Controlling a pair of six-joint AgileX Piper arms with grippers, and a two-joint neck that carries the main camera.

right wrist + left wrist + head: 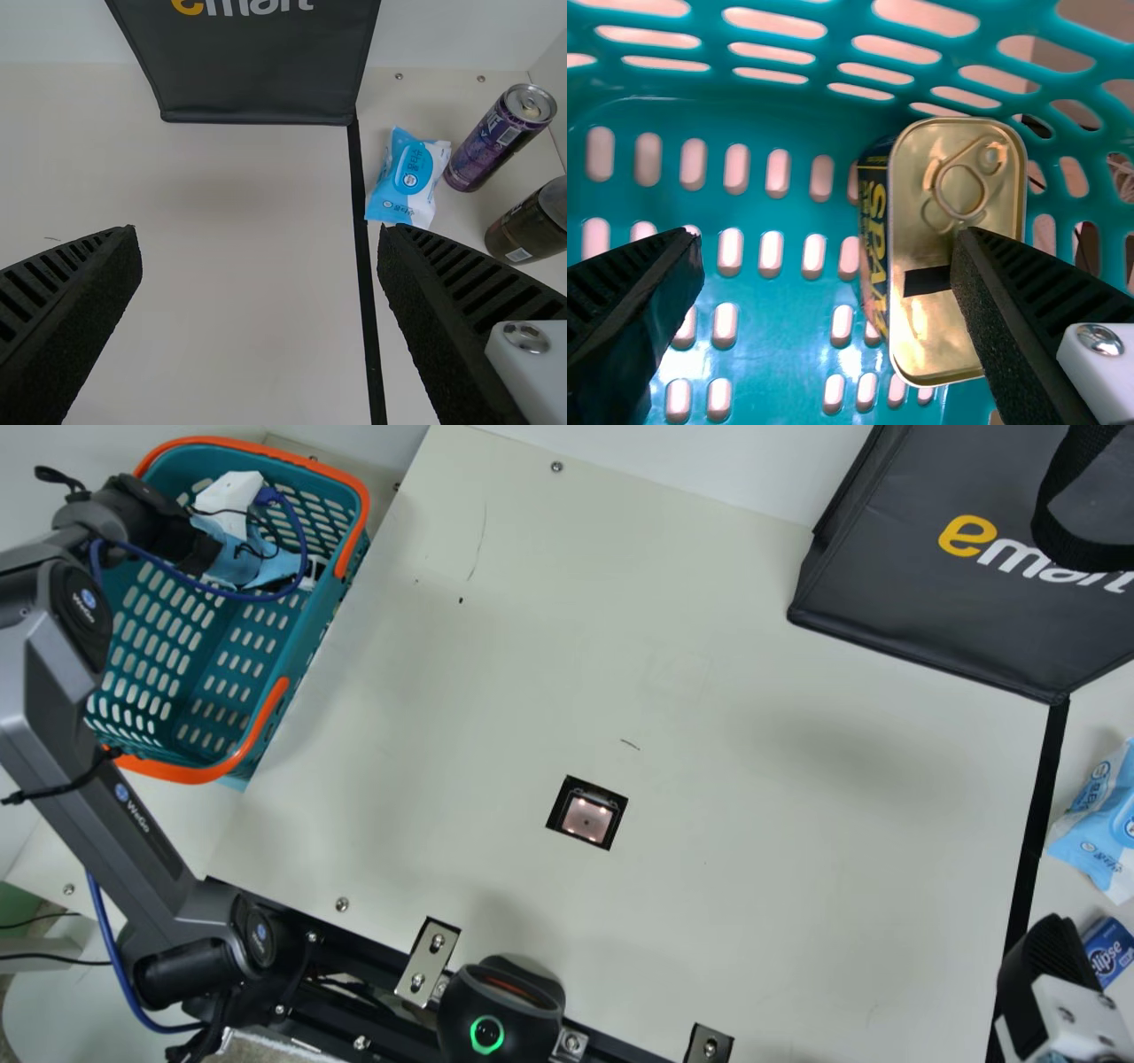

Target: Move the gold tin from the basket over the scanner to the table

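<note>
Over the teal basket at the upper left, my left gripper reads as a blue-and-white wrist with its fingers hidden. Inside the basket's perforated walls, the gold tin with a ring pull shows in the left wrist view. My left gripper is open there, one finger overlapping the tin's lid and the other well apart from it. The scanner window is set in the table, glowing. At the lower right edge is my right gripper; in its wrist view the right gripper stands open with nothing between its fingers.
A black bag stands at the back right. Past the black strip on the right are a blue wipes pack, a purple can, a dark jar and a small blue box. A black round device sits at the front edge.
</note>
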